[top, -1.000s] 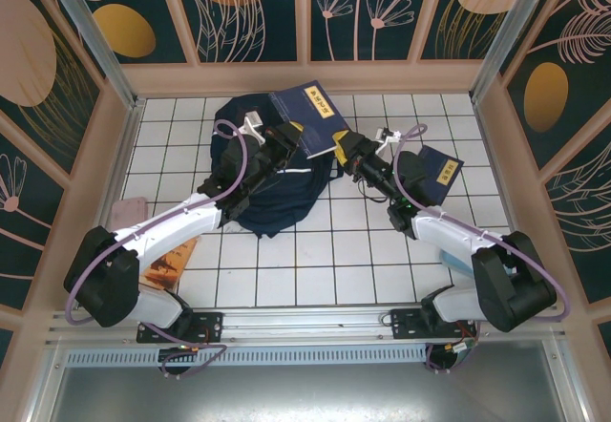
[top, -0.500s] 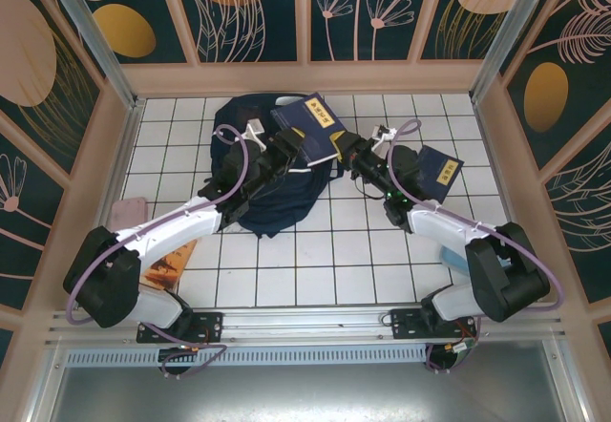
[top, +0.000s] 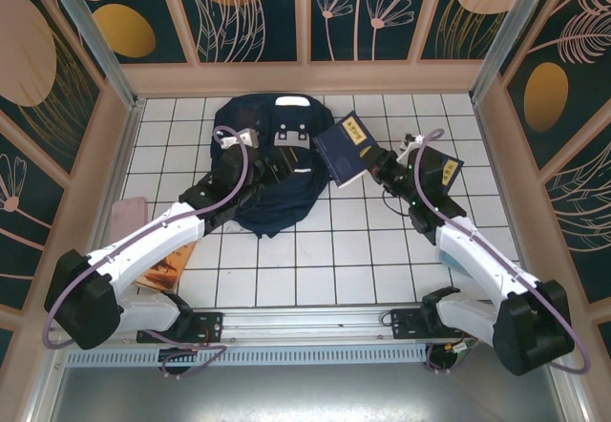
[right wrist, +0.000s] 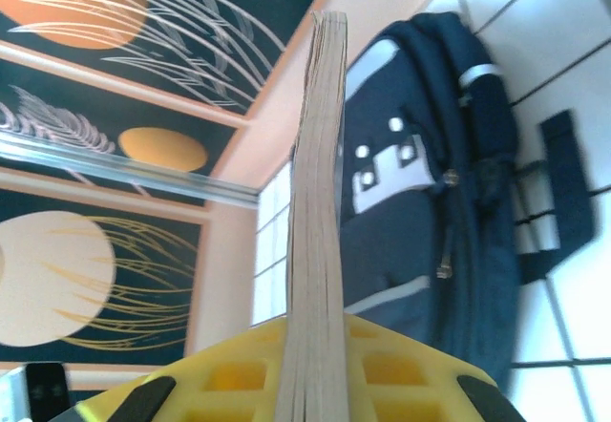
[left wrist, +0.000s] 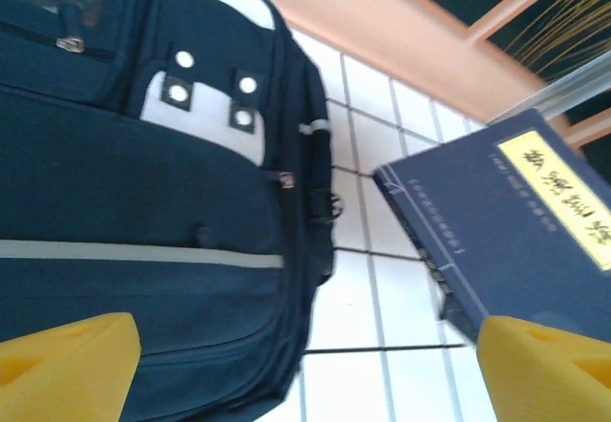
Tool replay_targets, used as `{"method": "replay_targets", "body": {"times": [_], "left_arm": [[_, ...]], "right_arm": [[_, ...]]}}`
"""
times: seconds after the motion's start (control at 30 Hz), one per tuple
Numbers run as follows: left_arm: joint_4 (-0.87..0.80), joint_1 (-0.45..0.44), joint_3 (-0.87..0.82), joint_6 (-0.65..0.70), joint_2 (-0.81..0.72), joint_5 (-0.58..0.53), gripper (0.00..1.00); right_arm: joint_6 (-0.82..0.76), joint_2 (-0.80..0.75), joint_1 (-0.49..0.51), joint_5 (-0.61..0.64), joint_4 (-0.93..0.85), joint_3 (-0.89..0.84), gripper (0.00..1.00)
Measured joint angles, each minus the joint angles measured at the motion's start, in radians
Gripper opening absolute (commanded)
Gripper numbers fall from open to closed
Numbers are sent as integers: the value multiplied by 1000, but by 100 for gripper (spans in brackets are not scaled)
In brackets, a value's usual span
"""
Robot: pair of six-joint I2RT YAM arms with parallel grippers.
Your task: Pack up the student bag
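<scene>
My right gripper (top: 375, 161) clamps the navy book (top: 346, 147); my left gripper (top: 278, 166) stands wide, holding nothing.
My left fingers (left wrist: 67, 363) hover over the student bag (top: 253, 121), which lies flat near the back wall with its inside hidden. The book hangs tilted just beside the bag's right edge, over the bare tiled table (top: 315, 250).

Tiled table (top: 315, 260), student bag (top: 286, 202), navy book (top: 451, 172)
</scene>
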Motion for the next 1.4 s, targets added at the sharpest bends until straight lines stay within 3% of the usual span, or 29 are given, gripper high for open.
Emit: {"method": "replay_targets", "body": {"times": [0.2,0.43,0.83,1.0,1.23,1.4], "left_arm": [[-133,0,29,269,16,35,94],[-257,0,146,521,146,86,92],[-465,0,311,784,391,24,87],[-499,0,389,877,467,10,79],[-571,0,402,1041,488,-55,78],[-578,0,406,1116,488,-69,72]], "right_arm": [[-65,-46,-21,2,-140,-23,7],[-79,-69,-34,5,-198,-39,8],[-78,-68,-37,-2,-202,-48,9],[-71,-68,-37,-13,-208,-53,9],[-70,-68,-37,-26,-213,-55,9],[-67,-68,-37,-26,-213,-55,9]]}}
